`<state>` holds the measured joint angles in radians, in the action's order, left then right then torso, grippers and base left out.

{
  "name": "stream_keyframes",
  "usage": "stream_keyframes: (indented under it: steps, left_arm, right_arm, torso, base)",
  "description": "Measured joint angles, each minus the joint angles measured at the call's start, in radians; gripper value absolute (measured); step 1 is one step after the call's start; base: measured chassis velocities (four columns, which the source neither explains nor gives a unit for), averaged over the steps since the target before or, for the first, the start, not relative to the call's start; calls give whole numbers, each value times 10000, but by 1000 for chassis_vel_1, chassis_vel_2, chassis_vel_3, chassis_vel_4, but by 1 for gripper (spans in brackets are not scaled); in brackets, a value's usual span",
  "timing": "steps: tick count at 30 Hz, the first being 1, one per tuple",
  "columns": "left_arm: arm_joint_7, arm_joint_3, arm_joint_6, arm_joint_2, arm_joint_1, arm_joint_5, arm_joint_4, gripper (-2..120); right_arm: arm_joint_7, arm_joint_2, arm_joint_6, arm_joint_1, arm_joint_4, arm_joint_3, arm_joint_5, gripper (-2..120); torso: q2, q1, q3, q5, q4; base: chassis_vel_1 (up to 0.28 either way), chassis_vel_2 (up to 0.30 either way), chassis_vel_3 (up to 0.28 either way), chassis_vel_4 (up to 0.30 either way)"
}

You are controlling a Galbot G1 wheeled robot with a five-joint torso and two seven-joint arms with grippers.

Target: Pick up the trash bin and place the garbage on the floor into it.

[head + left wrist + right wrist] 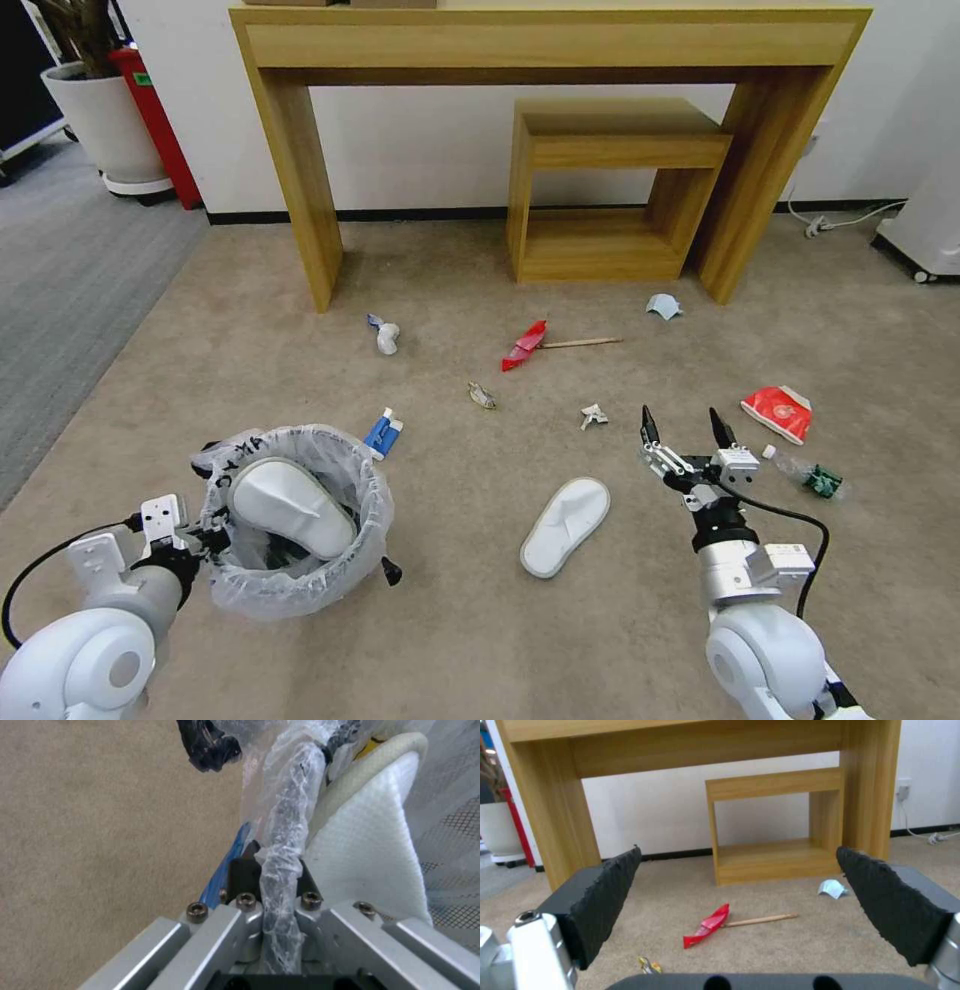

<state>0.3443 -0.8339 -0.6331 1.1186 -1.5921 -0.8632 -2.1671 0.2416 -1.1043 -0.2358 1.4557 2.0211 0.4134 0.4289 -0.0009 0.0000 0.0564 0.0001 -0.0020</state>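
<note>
Sitting at left on the floor (250, 340): trash bin (300, 590), one slipper (290, 505) lying inside. Lying right of it: second slipper (566, 512). Lying farther back, before the desk (545, 40): wrapper (524, 346) touching stick (582, 343).

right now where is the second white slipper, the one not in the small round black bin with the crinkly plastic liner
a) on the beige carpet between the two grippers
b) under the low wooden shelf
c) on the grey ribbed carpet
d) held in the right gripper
a: the second white slipper lies flat on the beige carpet, between the bag-lined black bin that the left gripper clamps by its rim and the open, empty right gripper.
</note>
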Motion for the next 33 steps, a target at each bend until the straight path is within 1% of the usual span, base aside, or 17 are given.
stream_keyframes:
  steps: [5, 14, 23, 26, 29, 30, 33]
  left_arm:
    - [0, -21, 4, 22, -17, 11, 33, 1]
    - [12, -174, 4, 26, -220, 32, 145, 1]
    - [14, -444, 4, 73, -447, 41, 148, 1]
    - [15, -497, 3, 120, -513, 43, 146, 1]
    - [4, -527, 11, 207, -581, 93, 123, 1]
    - [4, -527, 11, 207, -581, 93, 123, 1]
    - [-9, -505, 20, 285, -557, 149, 132, 1]
  right_arm:
    - [8, -2, -90, -38, -35, -75, 4, 100]
    - [-71, -17, -286, -115, -192, -173, 39, 100]
    - [113, -8, -127, -332, -330, -389, 302, 100]
    - [270, -22, 49, -421, -442, -517, 443, 100]
    - [739, -143, 607, -652, -711, -780, 875, 100]
    - [739, -143, 607, -652, -711, -780, 875, 100]
    - [1478, -254, 1659, -1045, -989, -1098, 1894, 100]
  torso:
    - [0, 0, 0, -1, -1]
    - [0, 0, 0, -2, -1]
    - [0, 0, -1, -1, 0]
    - [0, 0, -1, -2, 0]
    - [0, 0, 0, -1, 0]
    - [0, 0, 0, -1, 0]
    - [0, 0, 0, -1, 0]
  base:
    - [-56, 64, 55, -65]
    - [0, 0, 0, 0]
    - [0, 0, 0, 0]
    - [0, 0, 0, 0]
    - [0, 0, 0, 0]
    - [0, 0, 0, 0]
    - [0, 0, 0, 0]
